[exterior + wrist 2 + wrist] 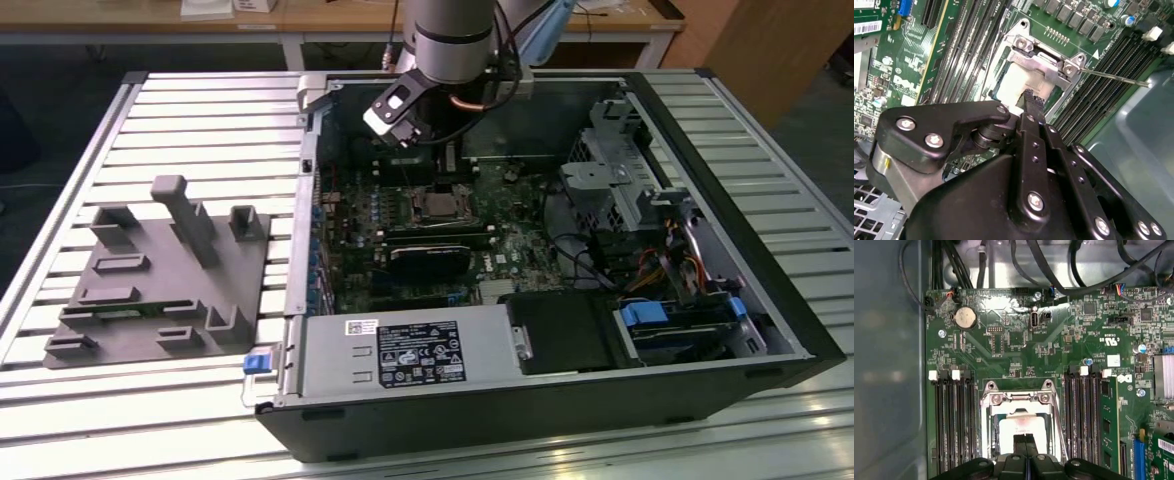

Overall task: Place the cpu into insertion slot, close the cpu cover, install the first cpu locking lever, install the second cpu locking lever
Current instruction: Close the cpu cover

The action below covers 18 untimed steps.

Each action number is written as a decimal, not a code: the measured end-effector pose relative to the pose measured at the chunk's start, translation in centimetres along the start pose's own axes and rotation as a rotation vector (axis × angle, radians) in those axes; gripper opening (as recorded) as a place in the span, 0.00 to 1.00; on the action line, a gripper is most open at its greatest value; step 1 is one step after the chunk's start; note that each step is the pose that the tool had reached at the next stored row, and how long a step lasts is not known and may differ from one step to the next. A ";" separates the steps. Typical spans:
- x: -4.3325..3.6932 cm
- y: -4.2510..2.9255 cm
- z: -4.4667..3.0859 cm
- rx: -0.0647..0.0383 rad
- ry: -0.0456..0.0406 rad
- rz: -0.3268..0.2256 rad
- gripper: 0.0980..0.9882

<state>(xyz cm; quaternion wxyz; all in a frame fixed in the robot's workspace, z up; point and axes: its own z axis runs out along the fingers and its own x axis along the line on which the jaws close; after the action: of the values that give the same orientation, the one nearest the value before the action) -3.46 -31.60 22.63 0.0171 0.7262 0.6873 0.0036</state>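
The cpu is seen lying flat in the insertion slot, its top washed pale by glare in the first wrist view. It is framed by the silver cpu cover, laid down around it. In the second wrist view a thin wire lever is seen sticking out from the socket's corner. The gripper is poised right over the chip, its two black fingers pressed together with nothing between them; whether the chip is touched cannot be told. The socket is flanked on both sides by black memory slots on the green motherboard.

In the exterior view the board is housed in an open black computer case, laid on a table of silver slats. A grey moulded fixture is set on the slats at the exterior view's left, well apart from the socket. Beyond the table a wooden desk is made out above dark floor.
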 end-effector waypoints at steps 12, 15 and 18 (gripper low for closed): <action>0.00 0.00 0.00 -0.002 0.0039 -0.131 0.01; 0.00 0.00 0.00 -0.003 0.0054 -0.180 0.01; 0.00 0.00 0.00 -0.004 0.0069 -0.232 0.01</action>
<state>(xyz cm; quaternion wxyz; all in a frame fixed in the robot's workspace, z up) -3.46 -31.60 22.63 0.0166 0.6415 0.7669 0.0055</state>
